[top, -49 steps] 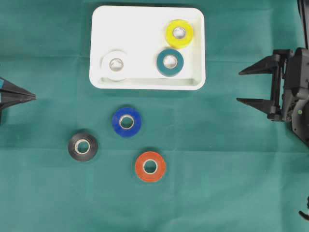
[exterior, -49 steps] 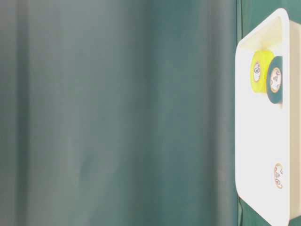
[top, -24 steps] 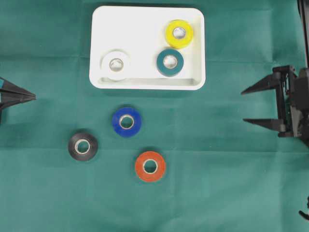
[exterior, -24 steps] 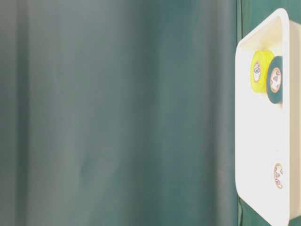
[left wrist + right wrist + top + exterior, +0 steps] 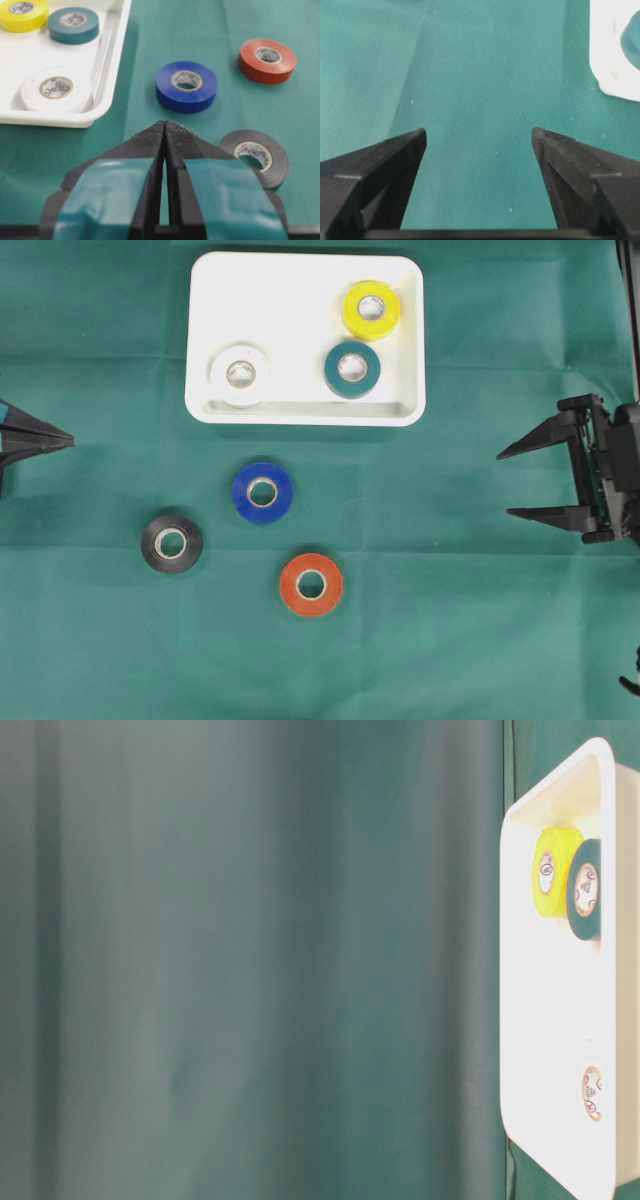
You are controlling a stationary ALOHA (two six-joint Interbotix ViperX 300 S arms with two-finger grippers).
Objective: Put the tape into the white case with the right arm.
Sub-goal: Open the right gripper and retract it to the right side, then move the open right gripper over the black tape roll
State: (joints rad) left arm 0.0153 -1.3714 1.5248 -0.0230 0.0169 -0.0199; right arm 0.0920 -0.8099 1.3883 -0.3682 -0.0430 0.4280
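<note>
No wording could be read anywhere: the paper core labels inside the blue roll of tape (image 5: 186, 86), the red roll of tape (image 5: 266, 60) and the black roll of tape (image 5: 256, 156) carried small printed marks too blurred to make out.

The white case (image 5: 305, 280) lies flat on the green cloth and holds yellow (image 5: 372, 309), teal (image 5: 352, 369) and white (image 5: 240, 374) tapes. Below the case lie blue (image 5: 262, 492), black (image 5: 171, 543) and orange (image 5: 311, 584) tapes.
</note>
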